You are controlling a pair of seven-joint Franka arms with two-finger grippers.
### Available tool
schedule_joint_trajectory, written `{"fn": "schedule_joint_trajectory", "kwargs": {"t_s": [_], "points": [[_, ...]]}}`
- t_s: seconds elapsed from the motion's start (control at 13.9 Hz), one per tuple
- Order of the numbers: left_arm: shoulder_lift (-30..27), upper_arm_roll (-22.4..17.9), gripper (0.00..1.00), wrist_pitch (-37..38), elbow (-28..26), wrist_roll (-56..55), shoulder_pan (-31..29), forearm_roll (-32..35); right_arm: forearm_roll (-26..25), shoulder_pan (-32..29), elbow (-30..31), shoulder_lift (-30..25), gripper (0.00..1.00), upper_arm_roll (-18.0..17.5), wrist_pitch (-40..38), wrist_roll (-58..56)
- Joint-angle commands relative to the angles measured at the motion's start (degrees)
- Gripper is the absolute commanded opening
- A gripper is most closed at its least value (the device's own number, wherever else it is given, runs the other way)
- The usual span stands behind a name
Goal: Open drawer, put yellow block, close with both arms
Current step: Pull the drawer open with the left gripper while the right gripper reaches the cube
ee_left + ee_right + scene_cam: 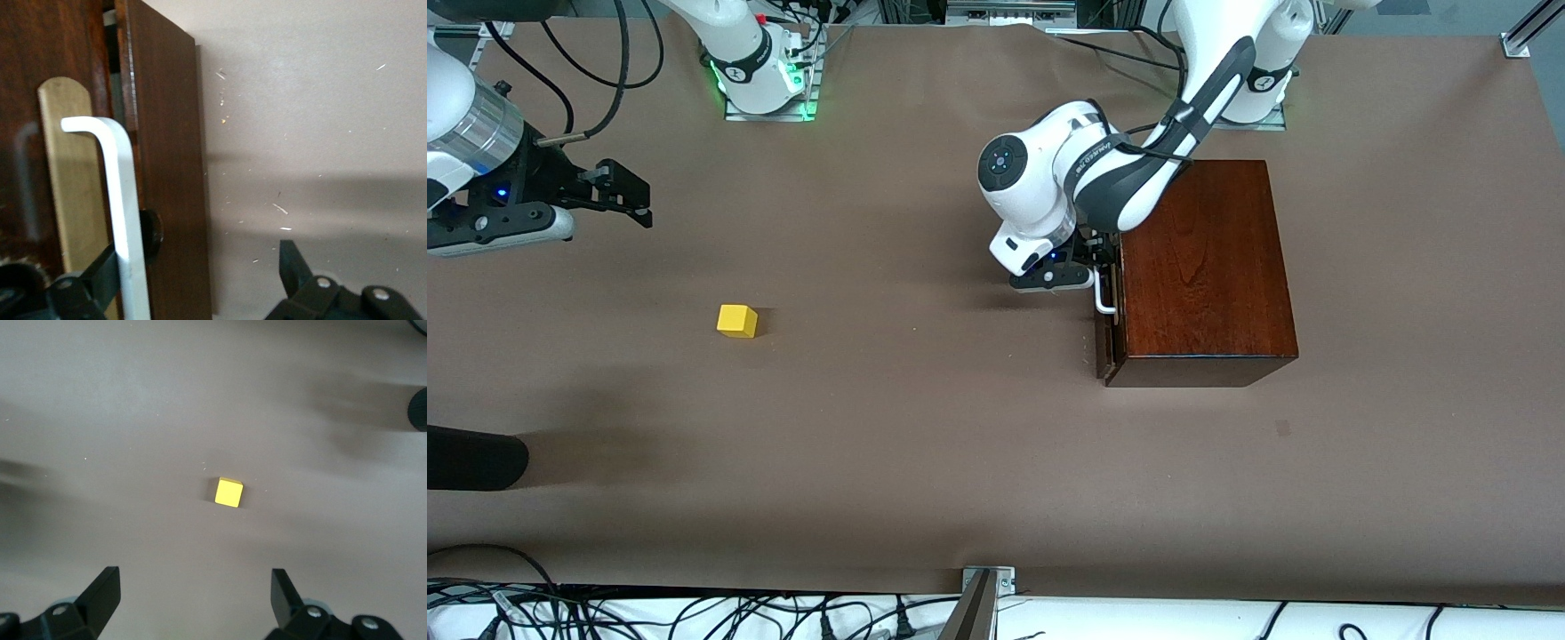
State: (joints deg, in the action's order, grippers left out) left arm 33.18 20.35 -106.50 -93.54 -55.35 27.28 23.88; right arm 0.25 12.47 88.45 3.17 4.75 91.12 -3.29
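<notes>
The dark wooden box (1209,267) stands toward the left arm's end of the table. The drawer front (1106,347) sits against the box, and none of its inside shows. My left gripper (1100,267) is open at the white bar handle (1104,298). In the left wrist view the handle (123,200) lies between the spread fingers (100,273), close against one of them. The yellow block (737,320) rests on the table toward the right arm's end. My right gripper (630,191) hangs open over the table, apart from the yellow block (229,493).
A black rounded object (471,458) juts in at the right arm's end, nearer the front camera than the block. A metal bracket (987,587) and cables (694,613) line the table's near edge. Brown table surface (925,427) spreads between block and box.
</notes>
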Motion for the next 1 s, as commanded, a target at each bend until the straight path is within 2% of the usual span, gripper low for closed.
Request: {"fn": "schedule_joint_trajectory", "kwargs": {"t_s": [0.0, 0.5, 0.93], "points": [[0.40, 0.04, 1.00, -4.67, -0.76, -1.33, 0.40, 0.91, 1.16, -0.43, -0.82, -0.18, 1.00, -0.18, -0.42, 0.03], [3.11, 0.30, 1.00, -13.64, 1.34, -1.16, 2.24, -5.51, 1.07, -0.43, -0.82, -0.18, 1.00, -0.10, -0.42, -0.05], [7.16, 0.21, 1.00, -13.74, 8.37, -1.42, 5.41, -5.78, 0.98, -0.34, -0.82, 0.52, 1.00, -0.27, 1.59, -2.77]]}}
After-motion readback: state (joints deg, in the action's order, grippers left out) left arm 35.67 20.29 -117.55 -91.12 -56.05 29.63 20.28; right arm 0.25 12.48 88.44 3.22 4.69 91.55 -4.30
